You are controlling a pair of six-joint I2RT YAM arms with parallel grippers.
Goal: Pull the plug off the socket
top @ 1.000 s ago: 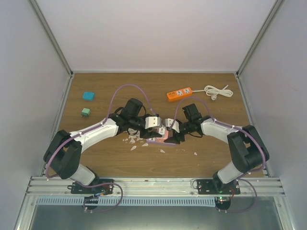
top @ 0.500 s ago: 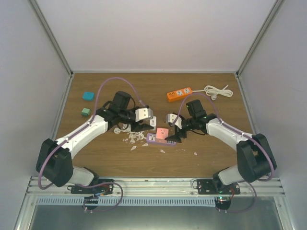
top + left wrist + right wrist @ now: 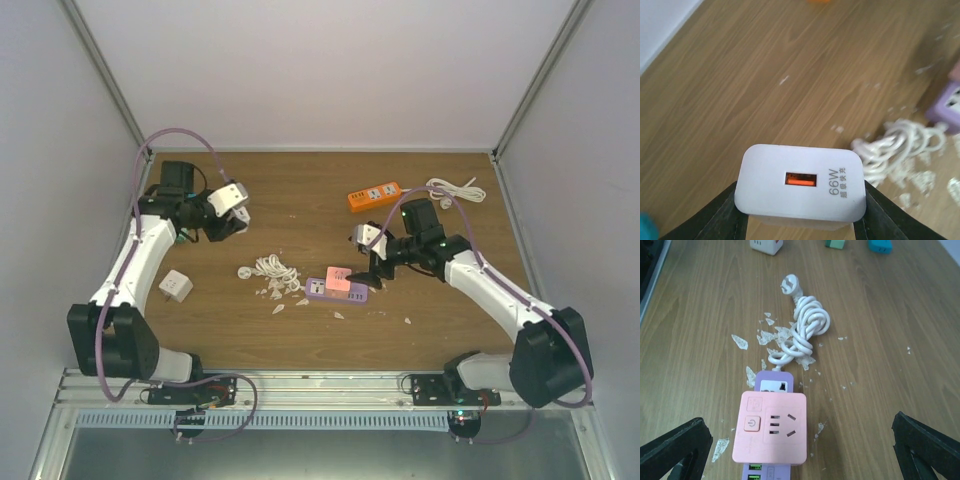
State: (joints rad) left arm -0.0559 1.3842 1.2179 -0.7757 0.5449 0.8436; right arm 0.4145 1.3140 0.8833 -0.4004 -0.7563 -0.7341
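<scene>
Since the earlier frame the left arm has swung away from the centre of the brown wooden desk [image 3: 440, 330] to its far-left corner, carrying the plug with it. The right arm has drawn back toward the right, and its claw has opened.

Findings, largest first:

1. The left gripper [image 3: 800, 216] is clamped on the white rectangular charger plug with an orange USB port [image 3: 800, 185]. One black finger presses each side. The plug is lifted clear of the desk and well apart from the socket.

2. The right gripper [image 3: 377, 268] hangs just right of the socket with its jaws spread wide. It holds nothing; both fingers stand clear of the socket on either side in the right wrist view.

3. The purple power strip [image 3: 335, 293] lies near the middle of the desk. The pink square socket block [image 3: 774, 426] sits on top of it, with nothing plugged into its face.

4. The orange power strip [image 3: 374, 195] lies toward the far-right corner, with a white corded plug [image 3: 455, 190] just beside it.

5. The coiled white cable [image 3: 802, 327] lies just left of the purple strip and runs into its end.

6. The white cube adaptor [image 3: 175, 286] rests near the left edge.

7. White flakes of debris [image 3: 740, 341] are scattered around the coil and the strip.
</scene>
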